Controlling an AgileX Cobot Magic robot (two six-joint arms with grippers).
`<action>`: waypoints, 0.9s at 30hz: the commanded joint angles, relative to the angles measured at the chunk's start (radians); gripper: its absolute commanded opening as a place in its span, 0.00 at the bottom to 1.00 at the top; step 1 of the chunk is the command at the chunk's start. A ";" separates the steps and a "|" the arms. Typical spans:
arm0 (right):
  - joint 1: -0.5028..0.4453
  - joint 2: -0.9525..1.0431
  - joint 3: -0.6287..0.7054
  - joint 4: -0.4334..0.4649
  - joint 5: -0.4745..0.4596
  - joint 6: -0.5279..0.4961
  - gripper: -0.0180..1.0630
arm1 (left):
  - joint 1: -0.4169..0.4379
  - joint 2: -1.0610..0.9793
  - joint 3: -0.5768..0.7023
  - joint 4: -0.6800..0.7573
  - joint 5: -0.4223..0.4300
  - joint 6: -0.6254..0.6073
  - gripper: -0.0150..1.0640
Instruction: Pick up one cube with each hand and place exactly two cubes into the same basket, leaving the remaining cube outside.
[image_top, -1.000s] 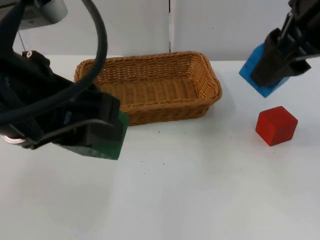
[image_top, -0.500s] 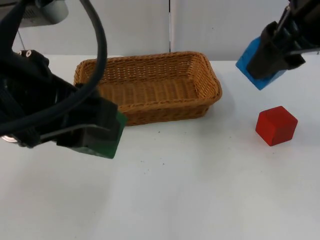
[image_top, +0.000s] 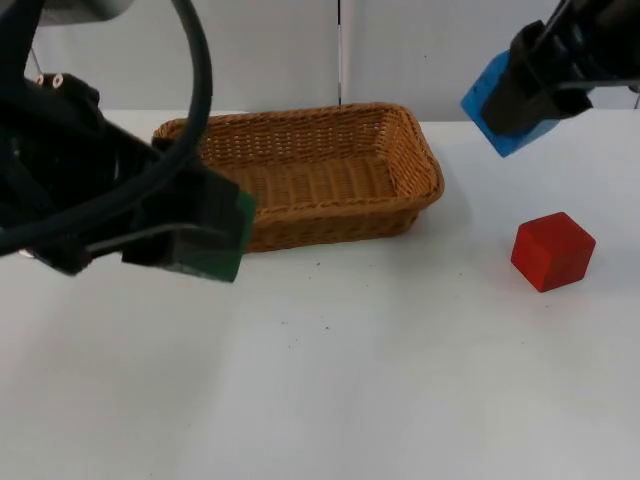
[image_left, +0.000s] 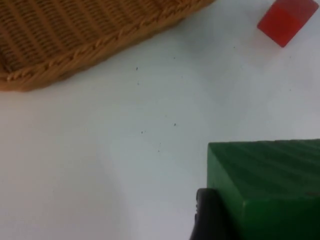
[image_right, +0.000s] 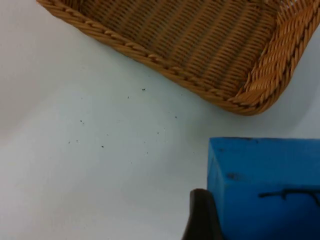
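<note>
Your left pincer (image_top: 200, 240) grips the green cube (image_top: 222, 250), held above the counter (image_top: 350, 380) just off the basket (image_top: 300, 175) at its left front corner. Your right pincer (image_top: 530, 85) clamps the blue cube (image_top: 490, 105) in the air beyond the basket's right end. Each cube needs carrying inward along the basket's long axis. The red cube (image_top: 552, 250) sits near the counter's right edge.

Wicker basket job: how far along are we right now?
Both pickups look done: the left gripper holds the green cube and the right gripper holds the blue cube, both off the white table. The brown wicker basket holds no cubes; both drops remain. The red cube stays outside.
</note>
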 joint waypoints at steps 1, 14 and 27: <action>0.005 0.005 -0.007 0.004 -0.027 0.006 0.02 | 0.001 -0.006 -0.003 0.006 -0.034 0.000 0.02; 0.005 0.013 -0.009 0.005 -0.086 0.006 0.02 | 0.155 0.023 -0.003 0.003 -0.041 0.000 0.02; 0.005 0.151 -0.098 0.002 -0.056 0.006 0.02 | 0.176 0.072 -0.018 0.004 -0.089 0.008 0.02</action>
